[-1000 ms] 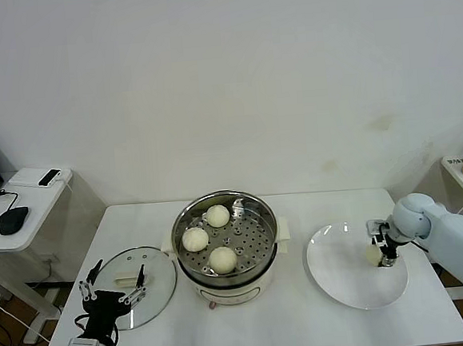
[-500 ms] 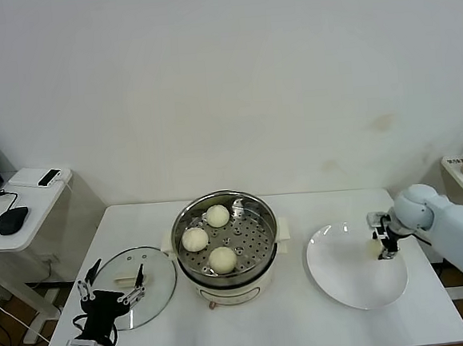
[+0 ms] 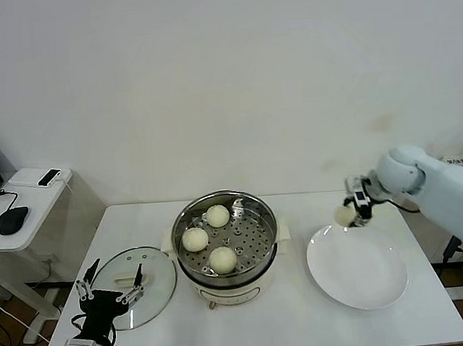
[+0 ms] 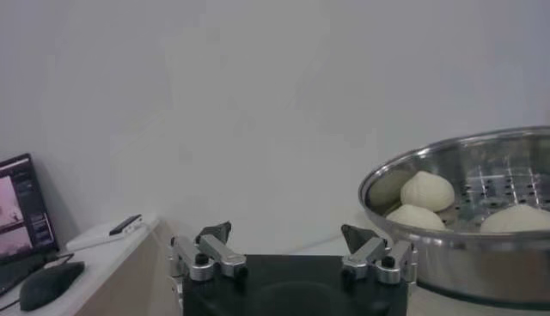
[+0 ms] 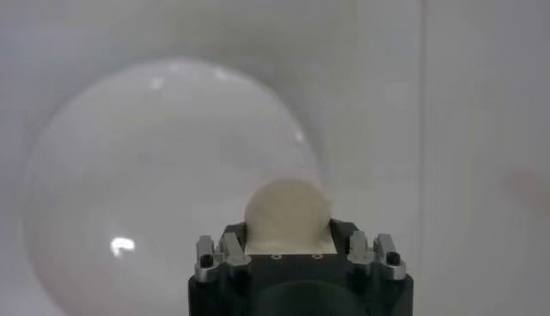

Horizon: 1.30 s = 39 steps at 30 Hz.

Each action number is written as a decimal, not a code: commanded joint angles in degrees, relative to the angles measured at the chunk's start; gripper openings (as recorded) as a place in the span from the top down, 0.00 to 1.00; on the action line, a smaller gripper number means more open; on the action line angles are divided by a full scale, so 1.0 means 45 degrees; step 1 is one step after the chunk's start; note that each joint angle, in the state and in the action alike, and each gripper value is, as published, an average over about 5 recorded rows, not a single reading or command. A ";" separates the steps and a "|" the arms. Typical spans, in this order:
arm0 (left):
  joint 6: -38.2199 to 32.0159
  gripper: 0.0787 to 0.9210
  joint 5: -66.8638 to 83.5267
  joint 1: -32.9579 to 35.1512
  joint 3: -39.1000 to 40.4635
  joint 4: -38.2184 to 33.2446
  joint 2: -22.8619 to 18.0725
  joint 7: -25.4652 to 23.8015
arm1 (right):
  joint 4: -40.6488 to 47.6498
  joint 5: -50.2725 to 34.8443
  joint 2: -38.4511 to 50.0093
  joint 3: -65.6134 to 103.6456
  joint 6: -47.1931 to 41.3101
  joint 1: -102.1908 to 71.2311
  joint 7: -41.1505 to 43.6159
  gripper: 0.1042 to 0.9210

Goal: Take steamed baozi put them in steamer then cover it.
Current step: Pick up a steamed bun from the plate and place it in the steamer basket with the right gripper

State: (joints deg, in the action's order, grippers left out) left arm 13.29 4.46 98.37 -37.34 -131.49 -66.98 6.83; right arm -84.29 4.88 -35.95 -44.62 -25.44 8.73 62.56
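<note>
Right hand [image 3: 351, 209] is raised above the far left edge of the white plate [image 3: 359, 279], its arm reaching in from the right side at a slight downward angle; the fingers are pinched on one steamed baozi [image 3: 345, 214], which is clear of the plate surface. The right wrist view confirms the bun [image 5: 287, 216] seated between the fingers with the plate [image 5: 129, 197] below it. Three further baozi [image 3: 221, 259] lie on the perforated tray inside the steamer [image 3: 225, 239], which stands at the middle of the white counter [image 3: 292, 328], between the plate and the cover. The cover [image 3: 147, 277] lies flat on the counter to the steamer's left, handle up, not on the pot. Left hand [image 3: 111, 295] is raised above the near left corner of the counter, just at the cover's near edge, fingers spread wide and holding nothing; its arm is parked. In the left wrist view the steamer rim [image 4: 464, 240] shows beyond the spread fingers [image 4: 375, 251]
</note>
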 commanded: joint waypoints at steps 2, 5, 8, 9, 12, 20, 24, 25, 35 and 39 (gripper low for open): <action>0.0027 0.12 -0.0009 -0.0071 0.0078 -0.0039 -0.0006 -0.0001 | -0.1466 -0.3738 -0.2246 -0.3344 -0.1340 0.5060 -0.0765 0.37; 0.0029 0.12 -0.0013 -0.0075 0.0069 -0.0039 -0.0010 -0.0001 | -0.1569 -0.4570 -0.2841 -0.3624 -0.1806 0.5356 -0.1203 0.37; 0.0021 0.12 -0.0014 -0.0068 0.0043 -0.0024 -0.0023 -0.0001 | -0.1777 -0.5338 -0.3258 -0.3856 -0.2348 0.5302 -0.1723 0.36; 0.0018 0.12 -0.0015 -0.0064 0.0038 -0.0017 -0.0023 -0.0002 | -0.1828 -0.5535 -0.3384 -0.3971 -0.2518 0.5254 -0.1911 0.36; 0.0014 0.12 -0.0023 -0.0085 0.0051 0.0016 -0.0027 -0.0003 | -0.1760 -0.5961 -0.3822 -0.4248 -0.2909 0.4994 -0.2434 0.36; -0.0010 0.12 -0.0050 -0.0128 0.0071 0.0102 -0.0091 -0.0001 | -0.0879 -0.6890 -0.5125 -0.4255 -0.3577 0.4032 -0.3471 0.36; -0.0009 0.12 -0.0037 -0.0150 0.0035 0.0105 -0.0096 -0.0002 | -0.0253 -0.6750 -0.5687 -0.4403 -0.3611 0.3591 -0.3696 0.35; -0.0008 0.12 -0.0035 -0.0155 0.0032 0.0104 -0.0097 -0.0001 | -0.0142 -0.6688 -0.5778 -0.4467 -0.3613 0.3492 -0.3736 0.35; -0.0006 0.12 0.0038 -0.0279 -0.0055 0.0208 -0.0032 -0.0006 | 0.0605 -0.5925 -0.6362 -0.4795 -0.3599 0.2814 -0.3745 0.35; -0.0006 0.12 0.0044 -0.0318 -0.0051 0.0249 -0.0032 -0.0007 | 0.0842 -0.5675 -0.6583 -0.4776 -0.3598 0.2609 -0.3755 0.35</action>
State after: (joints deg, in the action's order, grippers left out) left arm 13.26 4.64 97.04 -37.58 -130.50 -67.13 6.83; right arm -83.42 -21.53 -62.09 -65.13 -40.74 22.54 46.86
